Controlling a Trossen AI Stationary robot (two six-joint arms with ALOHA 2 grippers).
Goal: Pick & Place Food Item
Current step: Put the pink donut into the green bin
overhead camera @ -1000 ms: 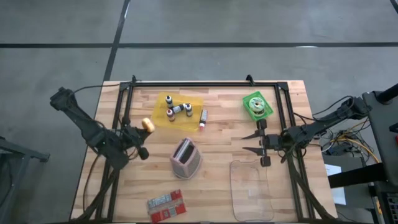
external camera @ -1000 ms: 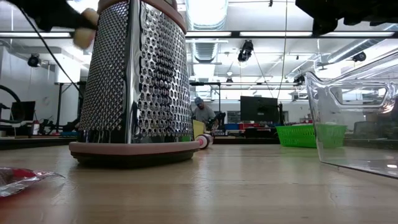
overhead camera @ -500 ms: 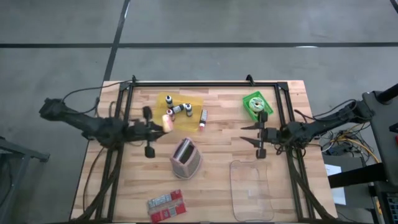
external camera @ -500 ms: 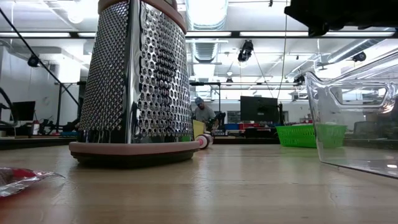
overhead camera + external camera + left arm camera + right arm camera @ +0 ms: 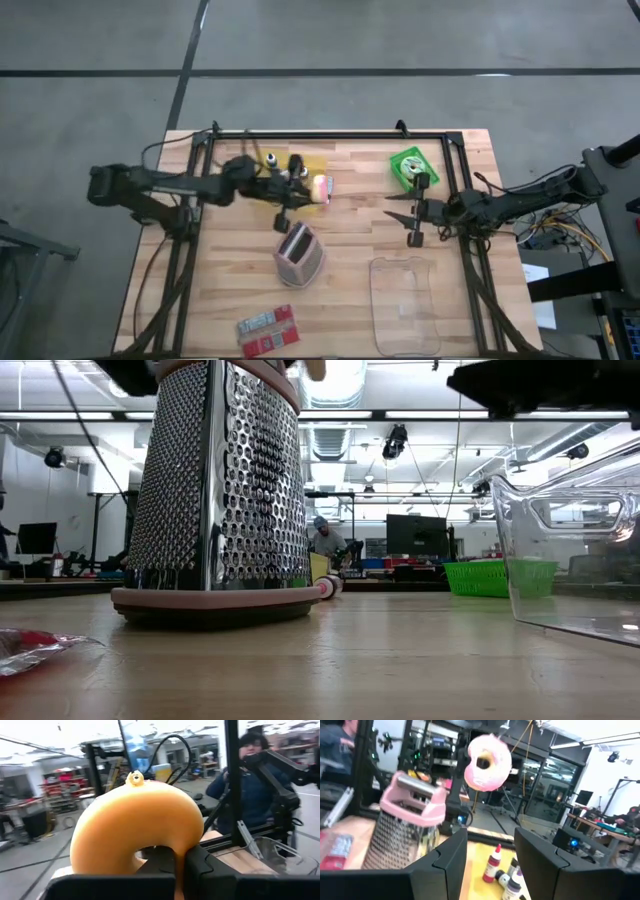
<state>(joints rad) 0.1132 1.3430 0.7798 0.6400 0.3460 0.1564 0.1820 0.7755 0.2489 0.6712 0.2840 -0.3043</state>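
A doughnut (image 5: 321, 188), pink-iced on one face and tan on the other, hangs in the air over the middle of the table's far half. My left gripper (image 5: 308, 192) is shut on it and points level toward the table's right. The left wrist view shows the doughnut's tan face (image 5: 135, 820). The right wrist view shows its pink face (image 5: 487, 762) above the grater. My right gripper (image 5: 403, 218) stands open at the right, pointing toward the doughnut, with nothing between its fingers (image 5: 445, 865). My left gripper pinches the lower part of the doughnut's ring (image 5: 178, 862) between its two fingers. They come level from the table's left. The doughnut stands on edge above the fingers, lifted clear of the table, its iced face turned toward my right arm.
A metal grater with pink trim (image 5: 298, 255) stands near the middle. A clear plastic container (image 5: 405, 305) lies at the near right, a green basket (image 5: 412, 168) at the far right. Small bottles sit on a yellow mat (image 5: 315, 163); a red packet (image 5: 268, 330) lies at the near edge.
My left gripper has swung from the table's left side toward the middle and the far edge, turning until it points right, with the doughnut staying shut in it. My right gripper has drifted a little toward the far edge.
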